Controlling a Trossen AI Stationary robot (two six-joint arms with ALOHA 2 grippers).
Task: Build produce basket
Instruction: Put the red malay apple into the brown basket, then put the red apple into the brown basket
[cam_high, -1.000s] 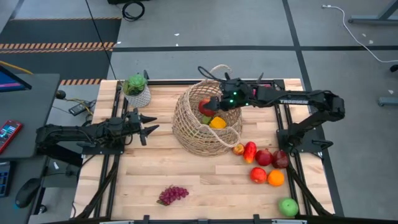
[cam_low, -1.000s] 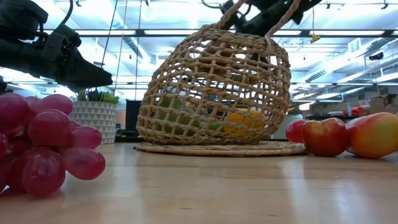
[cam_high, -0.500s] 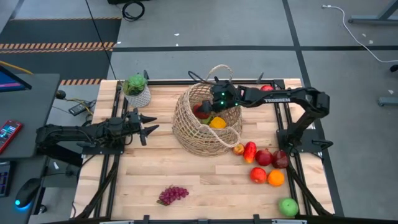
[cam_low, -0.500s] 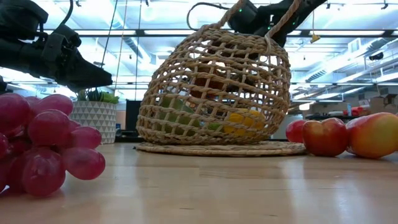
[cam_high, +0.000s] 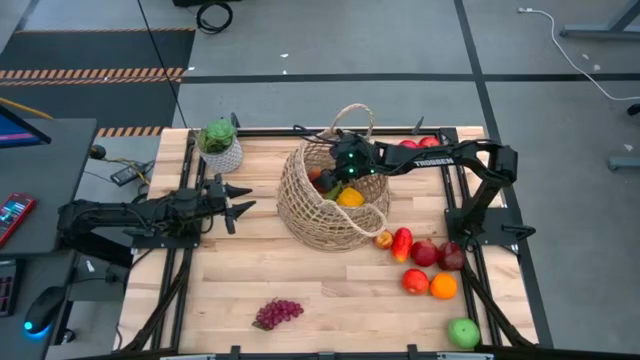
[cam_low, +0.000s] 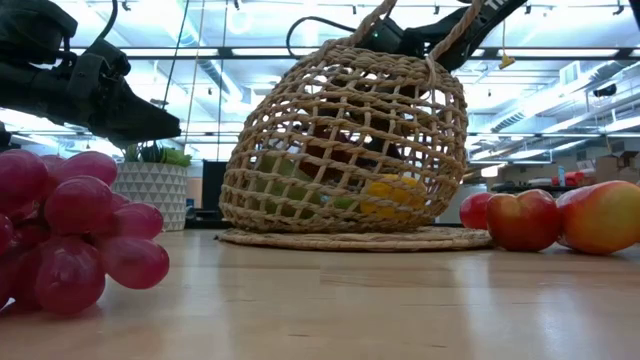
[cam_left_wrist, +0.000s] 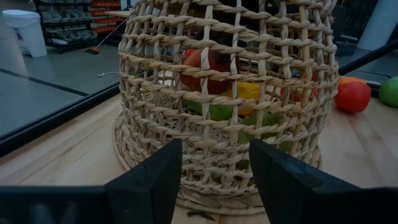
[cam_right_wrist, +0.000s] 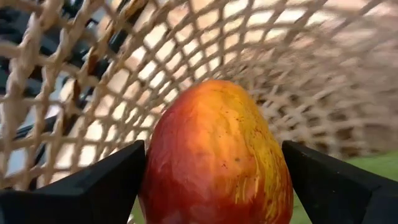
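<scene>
1. The basket (cam_high: 333, 195) stands on the table (cam_high: 250, 290) a little toward 12 o'clock from the table's middle, its mouth upward and its loop handle (cam_high: 352, 112) at the 12 o'clock rim
2. The right gripper (cam_high: 325, 178) reaches from 3 o'clock down into the basket's mouth; in the right wrist view its two fingers (cam_right_wrist: 93, 186) stand wide on either side of a red-and-yellow fruit (cam_right_wrist: 217, 155) and clasp it, with the wicker wall all round
3. Already in the basket lie a yellow pepper (cam_high: 350, 198) and something green (cam_left_wrist: 217, 112), which may be a pear or an apple; the weave hides too much to tell
4. The left gripper (cam_high: 240, 196) waits at 9 o'clock of the basket, well apart from it, pointing toward it; its fingers (cam_left_wrist: 155, 180) stand part-way spread with nothing between them
5. At 4 to 5 o'clock of the basket lies a loose group of red apples (cam_high: 425, 252), an orange (cam_high: 443, 286) and, nearest the table corner, a green apple (cam_high: 463, 332)
6. The grape bunch (cam_high: 278, 313) lies alone at 6 o'clock near the table edge
7. A potted plant (cam_high: 220, 145) stands at 10 o'clock near the far corner
</scene>
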